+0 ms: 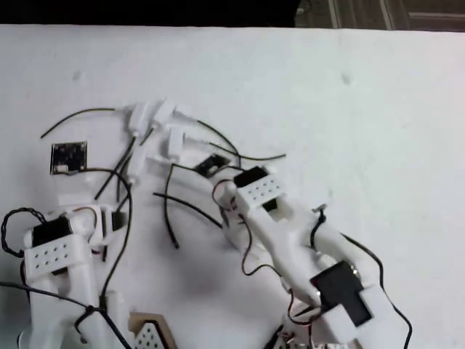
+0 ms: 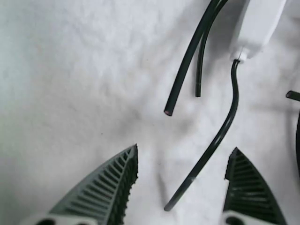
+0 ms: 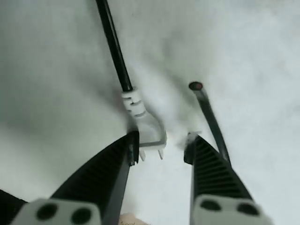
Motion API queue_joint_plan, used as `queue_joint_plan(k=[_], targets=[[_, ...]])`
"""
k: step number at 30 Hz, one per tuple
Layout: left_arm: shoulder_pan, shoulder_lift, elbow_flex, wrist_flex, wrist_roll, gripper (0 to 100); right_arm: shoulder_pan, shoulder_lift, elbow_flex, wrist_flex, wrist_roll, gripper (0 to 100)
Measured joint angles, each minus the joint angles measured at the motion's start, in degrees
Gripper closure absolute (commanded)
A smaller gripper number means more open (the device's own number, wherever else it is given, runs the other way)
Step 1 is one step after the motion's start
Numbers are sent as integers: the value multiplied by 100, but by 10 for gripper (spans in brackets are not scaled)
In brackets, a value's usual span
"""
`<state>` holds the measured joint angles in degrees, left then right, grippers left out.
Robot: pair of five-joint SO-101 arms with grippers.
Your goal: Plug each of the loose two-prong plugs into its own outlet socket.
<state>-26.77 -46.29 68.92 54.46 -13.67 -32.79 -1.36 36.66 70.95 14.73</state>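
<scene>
White worktop (image 1: 363,145) fills the high view, with dark floor beyond its far edge. Toward its left middle lies a loose cluster of white connector pieces (image 1: 173,139), their black cables (image 1: 168,211) trailing over the surface, and the left arm's small square wrist camera is just to the left of them. The right arm (image 1: 280,218) stretches from the near edge to the cluster's right side. In its wrist view the right gripper (image 3: 161,143) has its fingers (image 3: 115,173) spread apart on either side of a two-prong plug (image 3: 147,129). The plug lies flat on the worktop with its prongs toward the camera, close against one finger and clear of the other, so it is not clamped. A cut cable end (image 3: 195,86) lies just beside it. The left arm (image 1: 54,254) stands at the near left. The left gripper (image 2: 183,161) hangs wide open and holds nothing, and a thin black cable (image 2: 225,126) from a white connector body (image 2: 260,23) runs between its fingers.
</scene>
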Motion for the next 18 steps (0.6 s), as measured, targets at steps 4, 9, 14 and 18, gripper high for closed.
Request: queue_joint_plan(k=[4,9,14,18], targets=[[0,0,0,0,0,699,-79,202,-97,-53,9,851],[0,0,0,0,0,699,-440,510,-123,-105,9,851],[0,0,0,0,0,699,-492,607,-167,-88,-9,883],[0,0,0,0,0,699,-457,659,-185,-132,-9,986]])
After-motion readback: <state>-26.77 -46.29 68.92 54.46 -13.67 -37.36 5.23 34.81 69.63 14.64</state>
